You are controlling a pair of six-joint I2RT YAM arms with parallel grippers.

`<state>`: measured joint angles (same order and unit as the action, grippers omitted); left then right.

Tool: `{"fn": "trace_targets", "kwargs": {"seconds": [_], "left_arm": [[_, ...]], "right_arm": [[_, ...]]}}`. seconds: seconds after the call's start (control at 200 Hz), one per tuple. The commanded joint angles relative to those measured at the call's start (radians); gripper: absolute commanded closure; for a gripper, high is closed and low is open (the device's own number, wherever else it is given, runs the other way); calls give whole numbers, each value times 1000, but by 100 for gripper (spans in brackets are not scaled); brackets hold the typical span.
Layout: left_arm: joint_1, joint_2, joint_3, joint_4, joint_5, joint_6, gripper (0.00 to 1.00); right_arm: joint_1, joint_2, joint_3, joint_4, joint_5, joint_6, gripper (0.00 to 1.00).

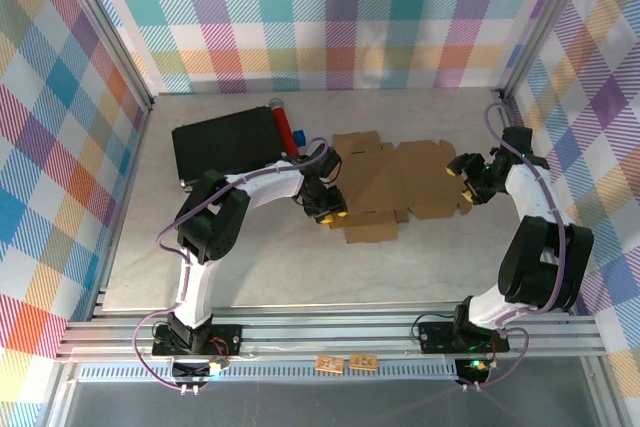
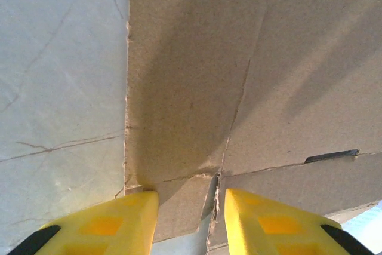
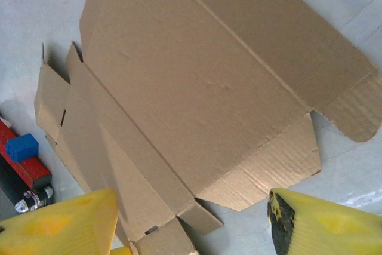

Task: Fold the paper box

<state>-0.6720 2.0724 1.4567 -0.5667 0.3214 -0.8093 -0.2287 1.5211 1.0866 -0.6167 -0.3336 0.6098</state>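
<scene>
The paper box (image 1: 395,182) lies unfolded and flat on the table, plain brown cardboard with flaps and tabs at its edges. My left gripper (image 1: 326,205) is down at the box's left front corner. In the left wrist view its yellow fingers (image 2: 128,219) stand apart on either side of a small corner flap (image 2: 179,207), with nothing clamped between them. My right gripper (image 1: 468,183) hovers at the box's right edge. In the right wrist view it (image 3: 192,201) is wide open over the paper box (image 3: 203,88), and a small tab (image 3: 200,216) sticks up below the gap.
A black case (image 1: 225,147) lies at the back left, with a red cylinder (image 1: 285,125) along its right side, close to the box's left end. The red cylinder (image 3: 21,162) has a blue block (image 3: 22,146) beside it. Plaid walls enclose the table.
</scene>
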Motion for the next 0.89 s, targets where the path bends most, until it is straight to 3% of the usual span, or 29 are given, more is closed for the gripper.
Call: {"fn": "trace_targets", "kwargs": {"seconds": [0.0, 0.18, 0.51, 0.89], "left_arm": [[-4, -16, -52, -107, -38, 35, 64], [-4, -52, -87, -106, -41, 38, 64], [-5, -43, -70, -102, -32, 38, 64], [-7, -38, -75, -96, -30, 35, 64]], "right_arm": [[83, 7, -21, -28, -32, -6, 33], [257, -40, -160, 13, -53, 30, 33], [409, 49, -271, 113, -206, -16, 36], [440, 167, -234, 136, -253, -95, 47]]}}
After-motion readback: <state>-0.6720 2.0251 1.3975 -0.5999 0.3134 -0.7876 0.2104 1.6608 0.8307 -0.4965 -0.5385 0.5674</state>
